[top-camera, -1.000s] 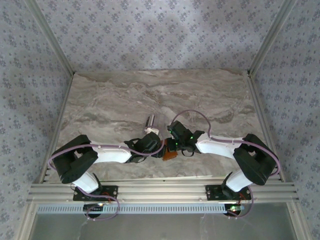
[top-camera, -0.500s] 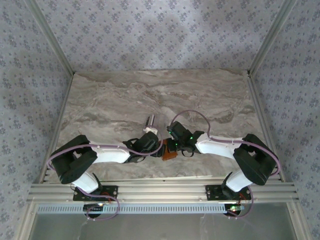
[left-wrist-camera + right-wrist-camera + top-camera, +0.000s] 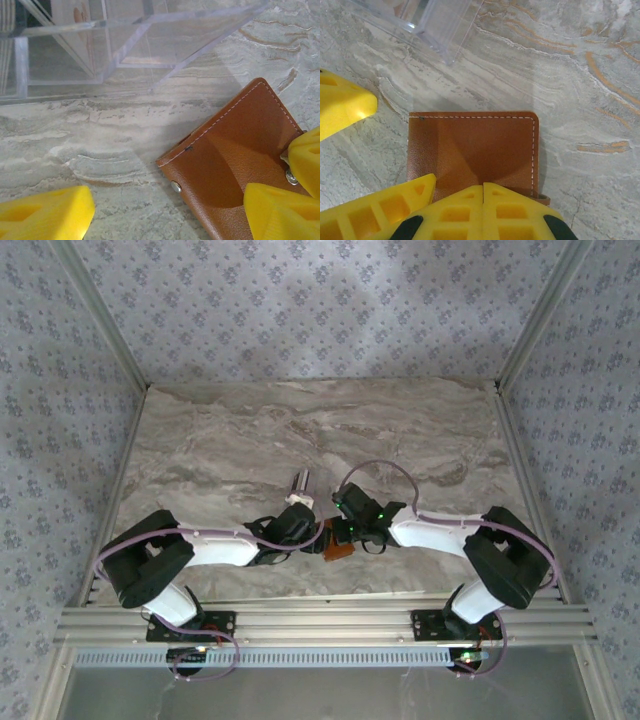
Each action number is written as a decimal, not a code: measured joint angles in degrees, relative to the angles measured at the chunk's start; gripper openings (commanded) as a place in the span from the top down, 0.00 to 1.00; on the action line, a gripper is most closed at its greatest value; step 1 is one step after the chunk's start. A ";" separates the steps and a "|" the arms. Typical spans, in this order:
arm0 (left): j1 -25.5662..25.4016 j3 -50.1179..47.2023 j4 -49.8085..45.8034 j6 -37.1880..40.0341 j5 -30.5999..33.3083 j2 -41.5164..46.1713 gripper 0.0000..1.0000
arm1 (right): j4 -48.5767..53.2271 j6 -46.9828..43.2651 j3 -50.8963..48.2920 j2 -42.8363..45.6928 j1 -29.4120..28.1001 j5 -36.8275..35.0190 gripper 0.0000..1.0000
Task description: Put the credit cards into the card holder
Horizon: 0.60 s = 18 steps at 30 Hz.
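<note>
Floral grey wallpaper (image 3: 320, 300) is closing in a marble-patterned desk (image 3: 220, 430) on three sides, and both white arms are reaching inward to meet near its front edge. Lying flat there is the card holder (image 3: 472, 147), a small square wallet of brown leather with pale stitching. It is folded shut, with a metal snap stud (image 3: 176, 187) showing at one corner.

The right arm (image 3: 440, 532) is coming at it from the robot's right. The right jaws are pressed together with nothing visible between them, their yellow tips sitting over the wallet's near edge beside the clasp tab (image 3: 543, 200). This looks like a pinning hold, meant to stop the light wallet from sliding, though I cannot tell whether they are actually bearing on the leather.

The left arm (image 3: 215, 545) is bringing the left jaws in low, spread wide and gripping nothing. One yellow finger (image 3: 40, 217) is hovering over the bare desk and the other finger (image 3: 280, 215) over the leather, so they are straddling the wallet's edge. That placement is probably for getting a tip under the cover and folding it open.

Just beyond the wallet, a clear acrylic stand (image 3: 150, 45) is resting on the desk. The credit cards (image 3: 300, 482), thin pale rectangles with dark edges, are standing upright in it, apart from the wallet. None is sitting in the card holder yet, so opening it seems to be the step in hand.
</note>
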<state>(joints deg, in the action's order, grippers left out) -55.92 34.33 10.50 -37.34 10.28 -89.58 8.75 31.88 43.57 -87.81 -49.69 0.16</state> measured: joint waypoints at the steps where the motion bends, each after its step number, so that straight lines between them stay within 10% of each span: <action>1: 0.04 -0.02 0.02 0.00 0.00 0.00 0.18 | 0.07 0.00 0.15 -0.13 -0.02 -0.02 1.00; 18: 0.44 -0.92 1.33 0.07 -0.63 0.26 0.19 | -2.14 2.40 -1.25 0.07 -2.54 -4.87 1.00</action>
<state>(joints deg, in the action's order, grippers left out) -55.48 33.41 11.84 -37.28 9.65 -89.32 6.61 34.28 42.33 -87.74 -52.23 -4.71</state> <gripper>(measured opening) 0.814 0.066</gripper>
